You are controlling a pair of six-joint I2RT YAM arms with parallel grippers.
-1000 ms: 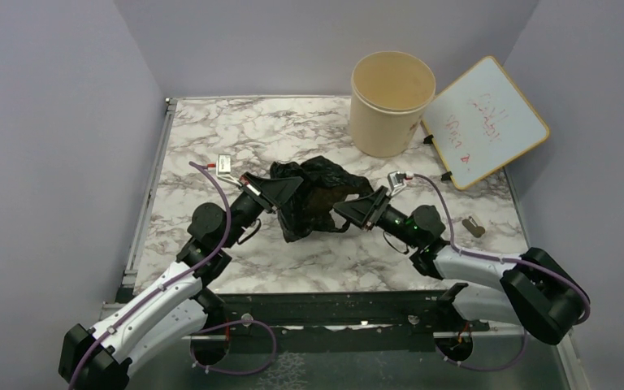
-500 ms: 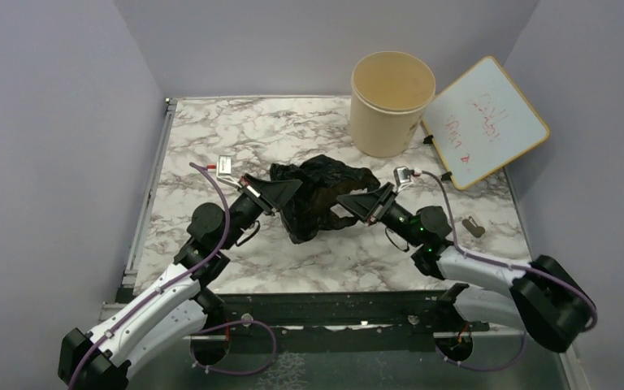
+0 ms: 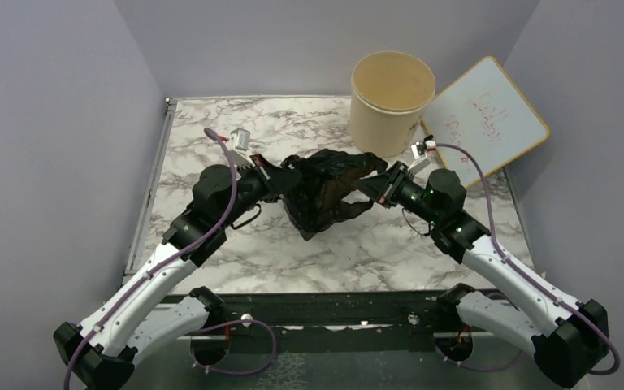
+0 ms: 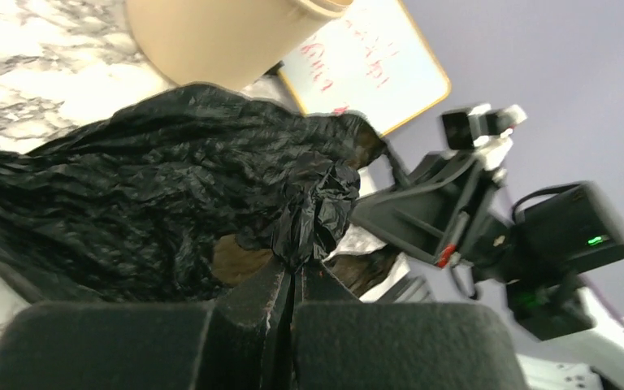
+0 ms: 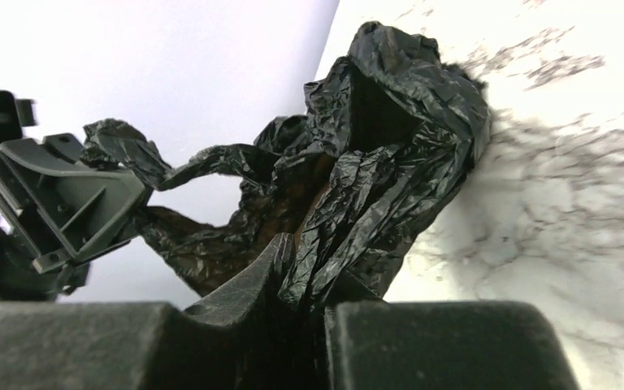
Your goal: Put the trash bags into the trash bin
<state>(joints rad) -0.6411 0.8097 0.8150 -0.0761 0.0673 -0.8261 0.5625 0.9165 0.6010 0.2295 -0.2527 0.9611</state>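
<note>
Hoisted higher, carried toward bin (image 3: 392, 101) near far-right corner: bag (image 3: 325, 195), pinched by left pincer (image 3: 286, 174) and right pincer (image 3: 376, 184).

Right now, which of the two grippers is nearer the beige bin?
The right gripper, closing on the trash bag end nearest the trash bin; the left gripper clamps the opposite end, farther from it.

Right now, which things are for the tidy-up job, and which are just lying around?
For the job:
black bag
beige bin

Just lying about:
whiteboard with red writing, beside the bin
</note>
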